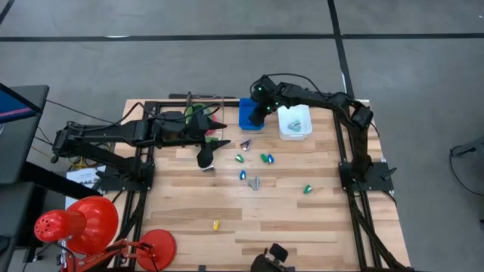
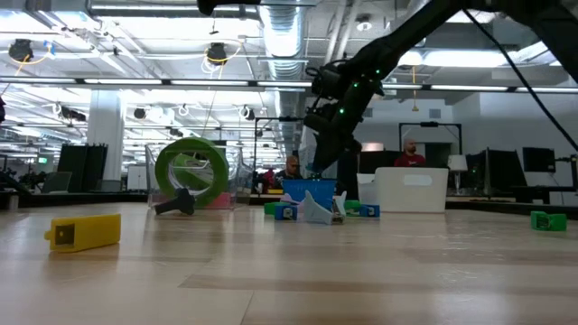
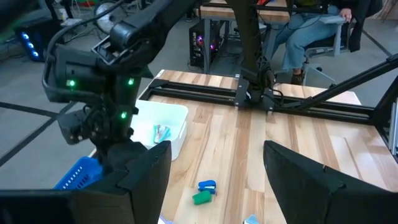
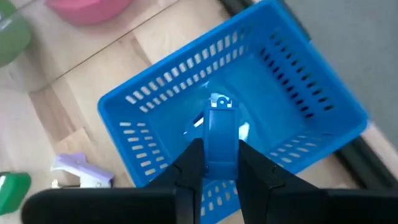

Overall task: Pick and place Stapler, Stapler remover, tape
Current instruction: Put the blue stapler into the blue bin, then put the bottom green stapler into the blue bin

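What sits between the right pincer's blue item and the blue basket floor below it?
Other small items: in the right wrist view the right pincer holds the blue stapler above the blue basket, where they lie.

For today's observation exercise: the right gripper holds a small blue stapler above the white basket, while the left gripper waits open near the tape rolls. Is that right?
Not quite. The right gripper holds the small blue stapler above the blue basket, not the white one, as the right wrist view shows. The white bin sits beside it. The left gripper does wait open near the tape rolls.
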